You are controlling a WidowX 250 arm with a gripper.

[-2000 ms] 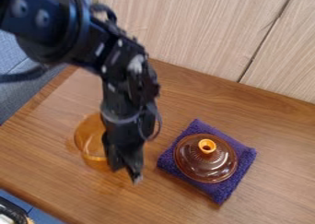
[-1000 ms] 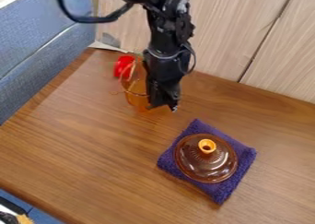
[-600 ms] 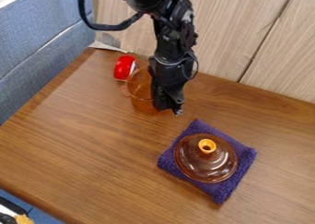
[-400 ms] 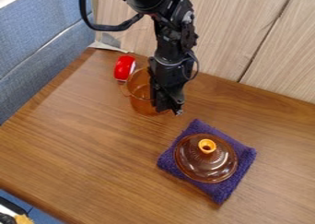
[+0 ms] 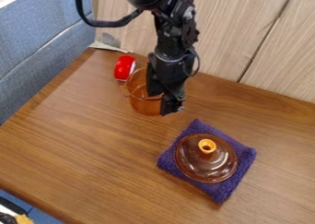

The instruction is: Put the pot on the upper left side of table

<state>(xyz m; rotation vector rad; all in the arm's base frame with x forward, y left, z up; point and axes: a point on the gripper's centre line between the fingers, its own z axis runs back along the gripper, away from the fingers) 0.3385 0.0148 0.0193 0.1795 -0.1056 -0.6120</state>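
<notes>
Wooden table (image 5: pixel 92 144) bears amber pot (image 5: pixel 145 108) at upper left; pincer (image 5: pixel 159 102) open at pot's rim.

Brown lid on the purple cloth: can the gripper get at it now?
Probably yes: nothing covers the lid or its orange knob, though the gripper would first need to clear the pot.

The pot (image 5: pixel 146 107) has room in front, but a red object (image 5: pixel 124 67) behind-left.
</notes>
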